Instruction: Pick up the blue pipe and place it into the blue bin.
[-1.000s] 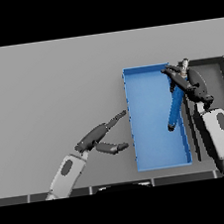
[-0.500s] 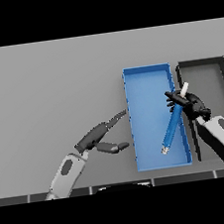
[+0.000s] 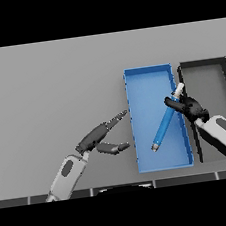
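The blue pipe (image 3: pixel 164 124) with a white upper tip slants over the inside of the blue bin (image 3: pixel 141 87), its lower end low near the bin floor. My right hand (image 3: pixel 189 107) is shut on the pipe near its upper end, over the bin's right wall. My left hand (image 3: pixel 99 136) rests open above the table, left of the bin, fingers pointing toward the bin's left wall.
A black bin (image 3: pixel 205 65) stands right beside the blue bin, a narrow gap away from its right side. The grey table (image 3: pixel 52 93) stretches to the left and back.
My right hand has drawn back toward me with the pipe, carrying it lower and nearer inside the blue bin. The left hand has barely moved.
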Controlling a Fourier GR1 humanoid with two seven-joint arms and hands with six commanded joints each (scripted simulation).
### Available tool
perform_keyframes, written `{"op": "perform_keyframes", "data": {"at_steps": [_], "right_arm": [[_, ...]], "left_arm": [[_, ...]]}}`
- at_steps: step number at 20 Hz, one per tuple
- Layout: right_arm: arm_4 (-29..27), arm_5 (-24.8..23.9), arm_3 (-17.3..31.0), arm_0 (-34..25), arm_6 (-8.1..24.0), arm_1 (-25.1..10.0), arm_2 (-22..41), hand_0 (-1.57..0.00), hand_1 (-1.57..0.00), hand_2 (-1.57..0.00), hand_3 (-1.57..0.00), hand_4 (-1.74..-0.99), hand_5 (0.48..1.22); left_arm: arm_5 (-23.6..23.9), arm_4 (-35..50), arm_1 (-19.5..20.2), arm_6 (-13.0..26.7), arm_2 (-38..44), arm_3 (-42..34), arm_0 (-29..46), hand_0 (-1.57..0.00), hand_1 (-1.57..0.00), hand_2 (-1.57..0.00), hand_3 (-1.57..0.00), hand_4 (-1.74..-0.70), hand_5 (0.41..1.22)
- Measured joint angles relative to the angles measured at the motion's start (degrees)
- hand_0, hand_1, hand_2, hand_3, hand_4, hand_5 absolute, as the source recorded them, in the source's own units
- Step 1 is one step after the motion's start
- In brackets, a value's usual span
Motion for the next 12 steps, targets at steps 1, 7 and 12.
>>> {"op": "perform_keyframes", "data": {"at_steps": [1,7,12], "right_arm": [[0.70,0.13,0.81,-1.35,0.01,0.62,1.59,-0.19,-0.09,-0.05,-0.03,-1.131,0.809],[0.22,2.16,0.82,-0.22,-1.20,-0.04,1.83,-0.12,-0.06,-0.03,-0.01,-1.154,0.809],[0.26,1.53,0.32,0.01,-1.60,0.08,1.80,-0.21,-0.10,-0.02,0.00,-1.152,0.791]], "left_arm": [[0.11,-0.18,-0.55,0.96,-0.50,-0.05,0.10,0.00,0.00,0.00,0.00,-0.88,0.478],[0.33,-0.29,-0.57,0.31,-0.42,0.01,0.21,0.00,0.00,0.00,0.00,-0.88,0.476],[-0.36,0.42,0.88,0.22,0.03,-1.18,1.04,0.00,0.00,0.00,0.00,-0.89,0.480]]}}
